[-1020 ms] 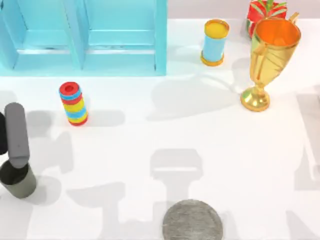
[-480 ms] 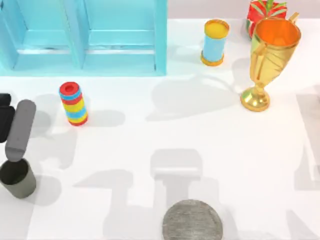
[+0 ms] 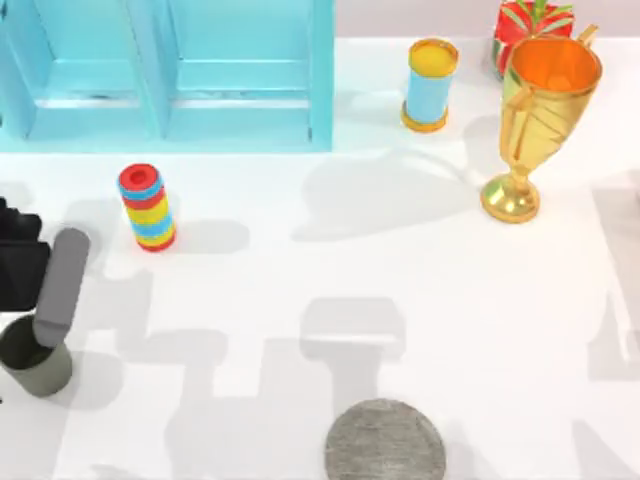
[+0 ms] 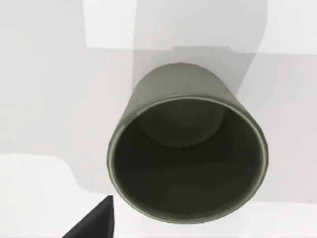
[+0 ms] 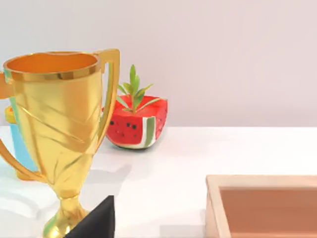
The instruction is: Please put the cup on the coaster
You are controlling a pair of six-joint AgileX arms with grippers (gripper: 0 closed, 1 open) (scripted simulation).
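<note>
1. The cup (image 3: 36, 362) is standing upright on the white worktop (image 3: 300, 290) near its left edge, well apart from the coaster (image 3: 385, 441), which is lying flat at the near edge toward the middle.
2. The left end effector (image 3: 40, 335) is hanging right over the cup, the arm's grey link slanting down toward the rim; whether its fingers are spread or closed cannot be told.
3. In the left wrist view the cup (image 4: 185, 148) is sitting directly below the camera, its dark inside open to view, with one black fingertip (image 4: 94, 223) showing just beside the rim.
4. A striped stack of coloured rings (image 3: 148, 207) is standing between the cup and the light-blue cabinet (image 3: 170, 70).
5. The right wrist view is looking past a dark fingertip (image 5: 96, 223) at the gold trophy (image 5: 59, 134), a watermelon-shaped planter (image 5: 136, 124) and a wooden tray (image 5: 262, 206); that end effector's grip cannot be told either.
</note>
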